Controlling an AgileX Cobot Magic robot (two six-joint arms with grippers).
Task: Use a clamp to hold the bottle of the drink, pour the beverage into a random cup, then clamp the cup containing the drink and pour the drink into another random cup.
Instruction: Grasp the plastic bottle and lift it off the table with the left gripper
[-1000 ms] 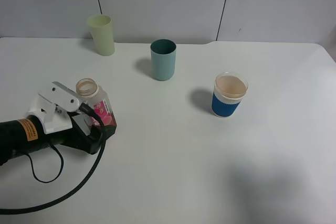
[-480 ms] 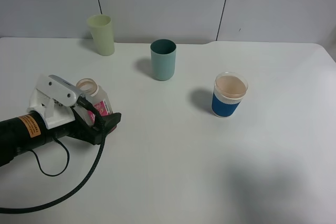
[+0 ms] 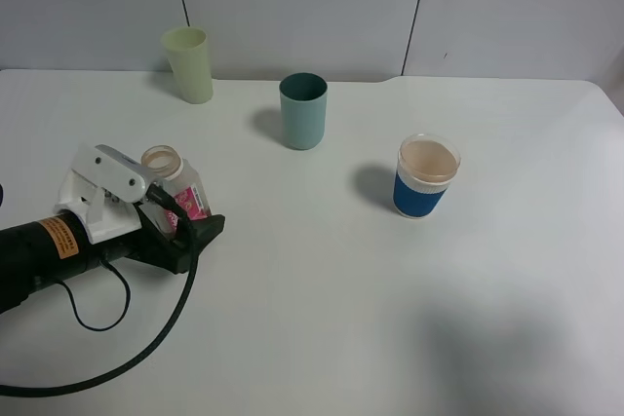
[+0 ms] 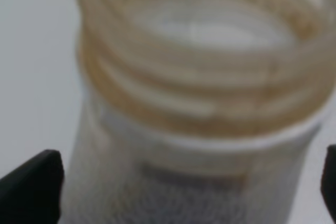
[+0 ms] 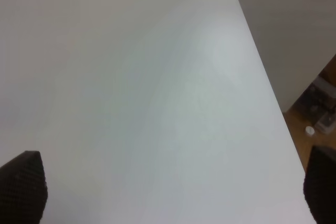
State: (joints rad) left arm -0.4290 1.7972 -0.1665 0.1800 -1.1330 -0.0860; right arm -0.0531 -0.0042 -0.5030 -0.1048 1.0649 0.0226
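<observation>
Left end effector (image 3: 187,219): jaws apart, straddling the bottle (image 3: 175,177), not clamped. Wrist view shows a finger (image 4: 31,187) standing off the bottle wall with a sliver of counter (image 3: 322,270) between.

Bottle: upright, uncapped, well to the left of the teal cup (image 3: 303,111) and nearer me. Blue-banded cup (image 3: 425,177), right of the teal cup and nearer, holds tan drink. Pale green cup (image 3: 189,64) sits left of the teal cup, farther back.

Right end effector (image 5: 170,186): jaws wide, nothing between them, only bare counter below.

Judgement: first pour looks done; the step in hand is letting the bottle go. To do it well, I keep the jaws wide, back straight out along the arm's line, brush neither wall, no sideways drag.

Writing: pink label (image 3: 193,206) on the bottle, print too small to read. Orange sticker (image 3: 57,238) on my arm, black text, illegible.
</observation>
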